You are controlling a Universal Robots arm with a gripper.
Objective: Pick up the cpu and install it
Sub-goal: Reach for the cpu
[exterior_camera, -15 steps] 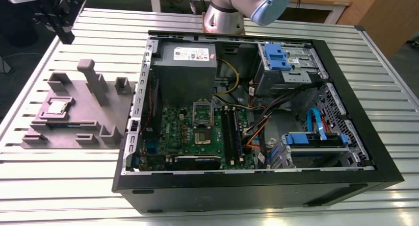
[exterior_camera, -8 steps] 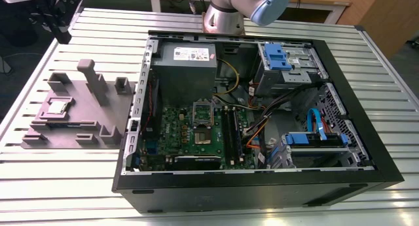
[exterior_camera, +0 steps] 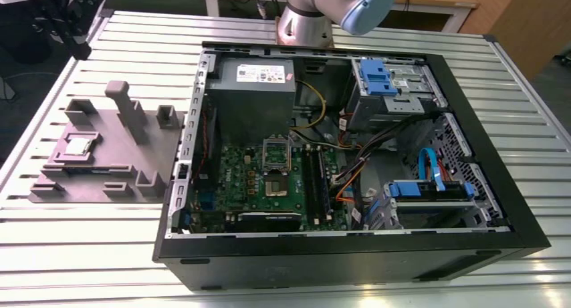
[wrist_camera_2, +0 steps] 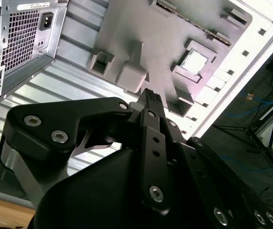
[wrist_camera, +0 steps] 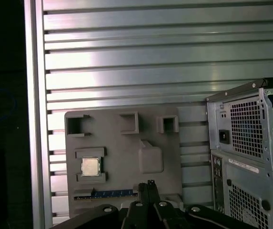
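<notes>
Hanging well above the table [wrist_camera: 126, 47], the gripper [wrist_camera: 147, 185] had its two fingers pressed together with nothing between them, as far as both wrist views showed. The cpu [wrist_camera: 90, 166] lay far below it and off to one side of the tips. It sat flat in a square pocket of the grey holder [wrist_camera: 122, 138], silver face up, and nothing touched it. A raised block [wrist_camera: 150, 157] on the holder stood closer to the line of the tips than the chip did. In the exterior view a tall post [exterior_camera: 119, 94] rose from the same holder. The case [exterior_camera: 357, 254] sat beside the holder, farther from the tool, with the socket [exterior_camera: 275, 181] on its board. The step in hand looked like the reach for the chip, barely begun. Doing it well seemed to call for centring the tool squarely over the pocket rather than over the block. The fingers would need to part wider than the chip while high and clear, lined up with two opposite edges. A straight, slow drop would keep the tips off the post and the pocket walls. The grip probably wanted to be light and level on the thin rim, since a tilted chip could wedge in its pocket or slip.
</notes>
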